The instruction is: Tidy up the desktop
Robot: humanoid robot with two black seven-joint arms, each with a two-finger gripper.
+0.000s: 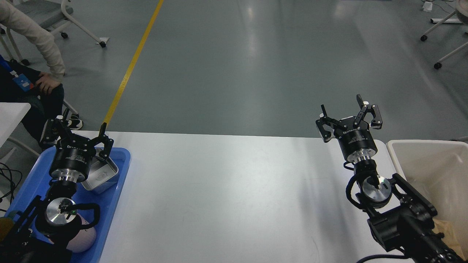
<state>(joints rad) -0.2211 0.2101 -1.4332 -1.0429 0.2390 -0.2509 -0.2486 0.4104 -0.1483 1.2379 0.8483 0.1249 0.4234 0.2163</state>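
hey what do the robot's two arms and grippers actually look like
Both arms are black with round silver metal joint caps. Black cables loop beside the wrists. The left gripper and right gripper each have two black linkage fingers on a black cylinder with faint white lettering and a silver ring below.

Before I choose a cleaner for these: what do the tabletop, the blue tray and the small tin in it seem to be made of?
The desktop looks like white laminate or coated board: smooth, slightly glossy, with soft ceiling glare. The blue tray looks like moulded plastic, uniform in colour with a rounded raised rim. The small tin looks like thin metal, silvery with a brushed sheen and rounded corners; which metal it is I cannot tell.
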